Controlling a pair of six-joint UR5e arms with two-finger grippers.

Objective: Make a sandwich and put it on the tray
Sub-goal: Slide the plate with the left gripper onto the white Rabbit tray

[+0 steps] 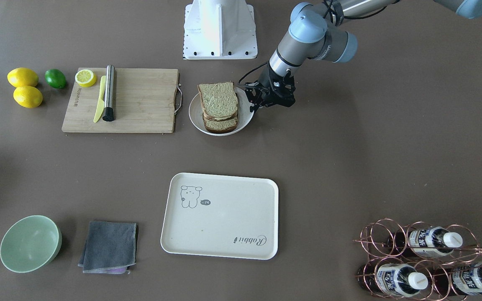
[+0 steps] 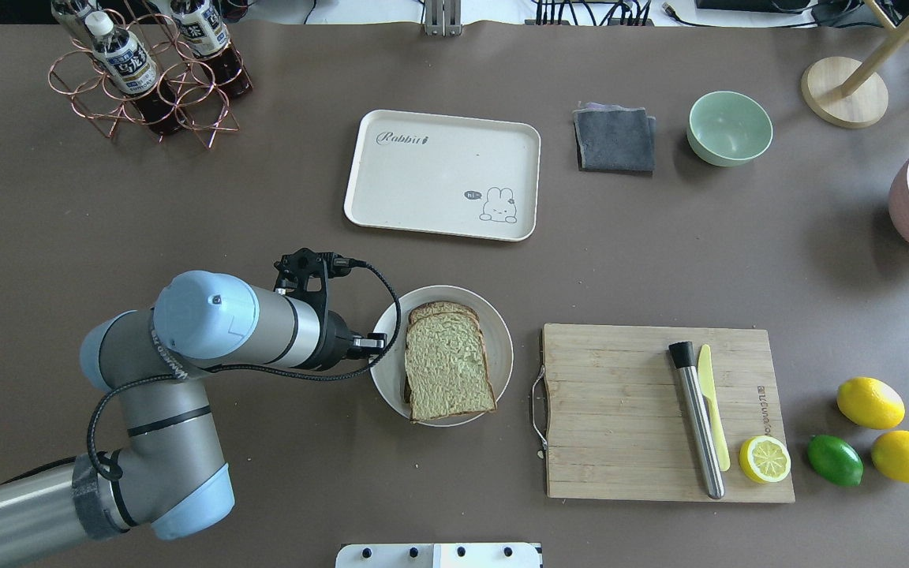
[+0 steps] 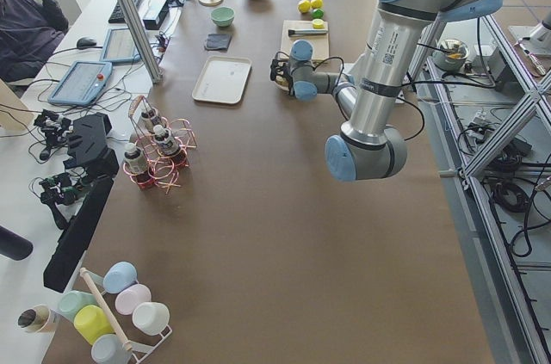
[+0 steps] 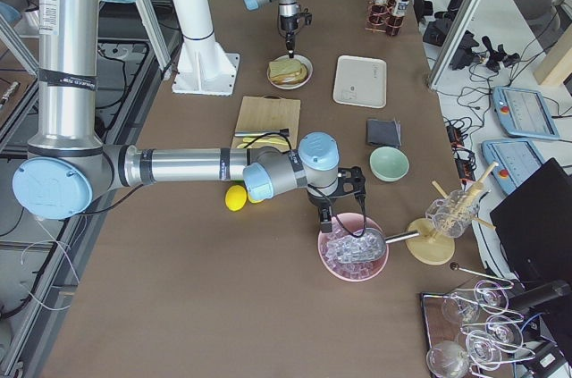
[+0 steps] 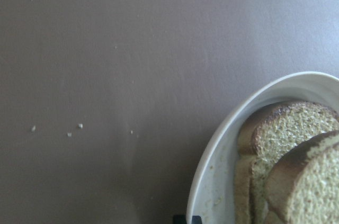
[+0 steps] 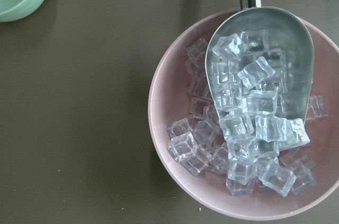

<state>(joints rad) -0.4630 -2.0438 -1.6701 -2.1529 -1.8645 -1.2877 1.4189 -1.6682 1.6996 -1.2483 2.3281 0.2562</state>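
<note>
The bread slices [image 2: 448,365] lie just beside the left end effector [image 2: 378,341]; it is clenched on the plate rim. The tray [image 2: 439,185] reads "Rabbit".

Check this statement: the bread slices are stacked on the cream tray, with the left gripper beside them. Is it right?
No. The bread slices sit stacked on the round white plate, not the cream tray; the left gripper is beside them. The overhead exterior view shows it.

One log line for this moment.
left claw at plate rim | bread slices on plate | tray bare | right claw over ice bowl
</note>
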